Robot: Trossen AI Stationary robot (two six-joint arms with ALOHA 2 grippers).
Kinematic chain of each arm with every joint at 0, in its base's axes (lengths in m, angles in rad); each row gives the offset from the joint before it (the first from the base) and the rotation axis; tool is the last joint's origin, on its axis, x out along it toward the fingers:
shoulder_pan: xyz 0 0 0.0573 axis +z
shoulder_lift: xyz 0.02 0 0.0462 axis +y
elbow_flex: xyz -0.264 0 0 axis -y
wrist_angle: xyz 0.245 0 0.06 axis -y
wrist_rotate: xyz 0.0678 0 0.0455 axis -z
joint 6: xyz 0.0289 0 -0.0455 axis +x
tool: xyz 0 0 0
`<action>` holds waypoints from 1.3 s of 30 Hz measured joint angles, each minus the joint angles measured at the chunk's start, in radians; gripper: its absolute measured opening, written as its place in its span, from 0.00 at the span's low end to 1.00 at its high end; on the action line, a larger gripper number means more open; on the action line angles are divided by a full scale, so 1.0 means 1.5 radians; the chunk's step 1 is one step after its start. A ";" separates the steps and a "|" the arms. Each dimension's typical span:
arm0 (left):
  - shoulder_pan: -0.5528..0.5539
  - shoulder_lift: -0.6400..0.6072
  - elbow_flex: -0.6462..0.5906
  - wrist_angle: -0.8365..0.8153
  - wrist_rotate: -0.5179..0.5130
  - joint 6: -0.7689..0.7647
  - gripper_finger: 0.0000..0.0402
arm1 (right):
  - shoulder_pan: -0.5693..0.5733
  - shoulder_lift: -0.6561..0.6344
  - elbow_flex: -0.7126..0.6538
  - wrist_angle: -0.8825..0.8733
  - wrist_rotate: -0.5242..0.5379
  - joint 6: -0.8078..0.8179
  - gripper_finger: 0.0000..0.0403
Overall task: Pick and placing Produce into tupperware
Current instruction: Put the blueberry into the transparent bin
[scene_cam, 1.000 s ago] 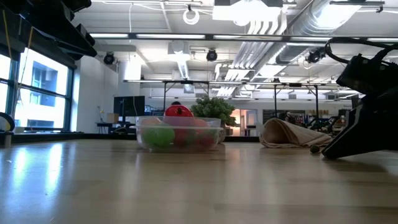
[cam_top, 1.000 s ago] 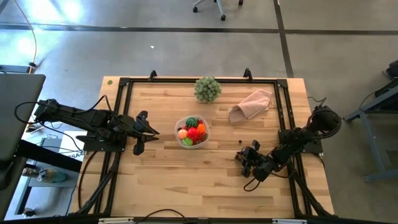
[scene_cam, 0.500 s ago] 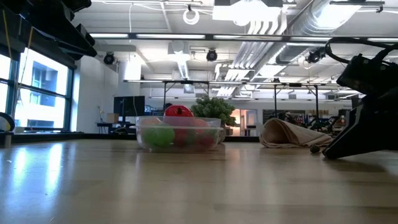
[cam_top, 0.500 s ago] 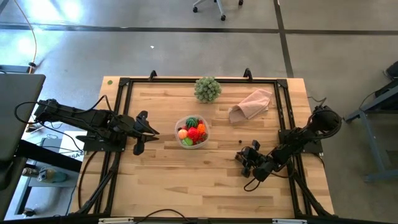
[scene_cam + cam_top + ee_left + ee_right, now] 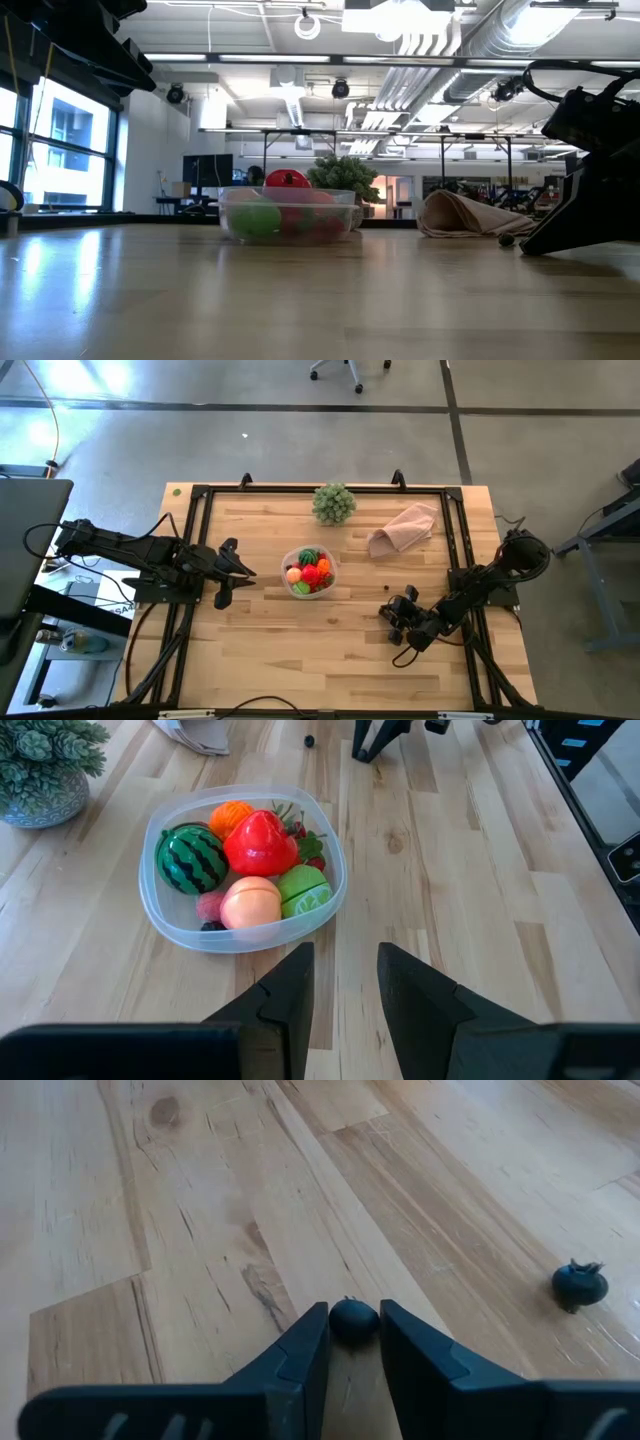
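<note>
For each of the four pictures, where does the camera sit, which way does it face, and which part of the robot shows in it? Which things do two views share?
High view: above, facing straight down on the table; shows left gripper and right gripper.
Low view: at table-top height, facing level across to the tupperware; an arm at the right edge.
Left wrist view: facing the tupperware and its produce; own fingers below.
Right wrist view: facing the boards; own fingers around a dark berry.
Shared: the tupperware, in the first three.
</note>
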 joint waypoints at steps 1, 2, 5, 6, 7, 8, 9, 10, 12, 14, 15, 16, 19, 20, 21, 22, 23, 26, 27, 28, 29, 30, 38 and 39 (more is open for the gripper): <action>0.000 0.000 0.000 0.000 0.000 0.000 0.25 | 0.000 0.000 0.000 0.000 0.000 0.000 0.19; 0.000 0.000 0.000 0.000 0.000 0.000 0.25 | 0.000 0.000 0.000 0.000 0.000 0.000 0.19; 0.000 0.000 0.000 0.000 0.000 0.000 0.25 | 0.000 0.000 0.000 0.000 0.000 0.000 0.19; 0.000 0.000 0.000 0.000 0.000 0.000 0.25 | 0.000 0.000 0.000 0.000 0.000 0.000 0.19; 0.000 0.000 0.000 0.000 0.000 0.000 0.25 | 0.000 0.000 0.000 0.000 0.000 0.000 0.19; 0.000 0.000 0.000 0.000 0.000 0.000 0.25 | 0.000 0.000 0.000 0.000 0.000 0.000 0.19; 0.000 0.000 0.000 0.000 0.000 0.000 0.25 | 0.000 0.000 0.000 0.000 0.001 0.000 0.19; 0.000 0.000 0.000 0.000 0.000 0.000 0.25 | 0.000 0.000 0.000 0.001 0.001 0.000 0.19; 0.000 0.000 0.000 0.000 0.000 0.000 0.25 | 0.000 0.000 0.000 0.001 0.001 0.000 0.19; 0.000 0.000 0.000 0.000 0.000 0.000 0.25 | 0.000 0.000 0.000 0.002 0.001 0.000 0.19; 0.000 0.000 0.000 0.000 0.000 0.000 0.25 | 0.000 0.000 0.000 0.003 0.002 0.000 0.19; 0.000 0.000 0.000 0.000 0.000 0.000 0.25 | 0.001 0.000 0.000 0.004 0.003 0.000 0.19; 0.000 0.000 0.000 0.000 0.000 0.000 0.25 | 0.001 0.000 0.000 0.005 0.005 0.000 0.19; 0.000 0.000 0.000 0.000 0.000 0.000 0.25 | 0.001 0.000 0.000 0.006 0.005 0.000 0.18; 0.000 0.000 0.000 0.000 0.000 0.000 0.25 | 0.001 0.000 0.000 0.007 0.005 0.000 0.17; 0.000 0.000 0.000 0.000 0.000 0.000 0.25 | 0.001 0.000 0.000 0.009 0.005 0.000 0.16; 0.000 0.000 0.000 0.000 0.000 0.000 0.25 | 0.001 0.000 -0.001 0.010 0.006 0.000 0.14; 0.000 0.000 0.000 0.000 0.000 0.000 0.25 | 0.001 0.000 -0.001 0.013 0.006 0.000 0.11; 0.000 0.000 0.000 0.000 0.000 0.000 0.25 | 0.001 0.000 -0.001 0.013 0.006 0.000 0.10; 0.000 0.000 0.000 0.000 0.000 0.000 0.25 | 0.001 0.000 -0.001 0.013 0.006 0.000 0.10; 0.000 0.000 0.000 0.000 0.000 0.000 0.25 | 0.001 0.000 -0.001 0.013 0.006 0.000 0.10; 0.000 0.000 0.000 0.000 0.000 0.000 0.25 | 0.001 0.000 -0.001 0.014 0.006 0.000 0.10; 0.000 0.000 0.000 0.000 0.000 0.000 0.25 | 0.001 -0.001 -0.001 0.022 0.010 0.000 0.10; 0.000 0.000 0.000 0.000 0.000 0.000 0.25 | 0.001 -0.001 -0.001 0.025 0.012 0.000 0.10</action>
